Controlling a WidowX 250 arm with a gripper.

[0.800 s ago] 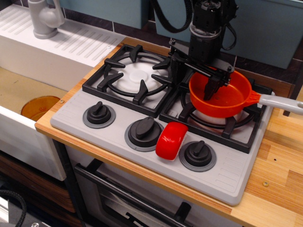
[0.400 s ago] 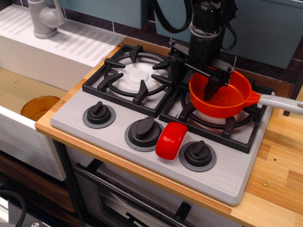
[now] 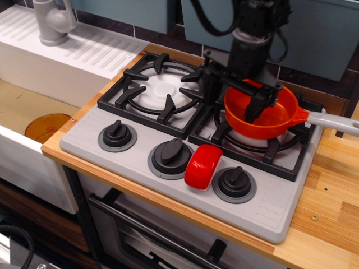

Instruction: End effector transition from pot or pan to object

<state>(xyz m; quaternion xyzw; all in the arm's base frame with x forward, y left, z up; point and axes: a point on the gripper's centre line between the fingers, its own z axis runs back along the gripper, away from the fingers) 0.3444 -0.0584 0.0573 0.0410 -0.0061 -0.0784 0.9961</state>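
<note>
Observation.image shows the pincer [image 3: 234,89] over the right rear burner, its two fingers spread wide apart with nothing between them; one finger [image 3: 253,106] dips inside the pan [image 3: 261,114], the other hangs outside the pan's left rim near the grate. Against the earlier frames the arm has shifted slightly to the right and looks a little higher, and the wrist body now sits more directly above the pan. The pan itself has not moved: it rests on the right burner grate with its pale handle [image 3: 333,121] pointing right over the wooden surface [image 3: 328,185]. The red block [image 3: 203,166] is also unchanged, lying on the grey stove panel [image 3: 269,207] between the middle knob [image 3: 170,157] and the right knob [image 3: 234,181], touching or just beside both, well apart from the pincer. The left burner [image 3: 161,89] is bare.
</note>
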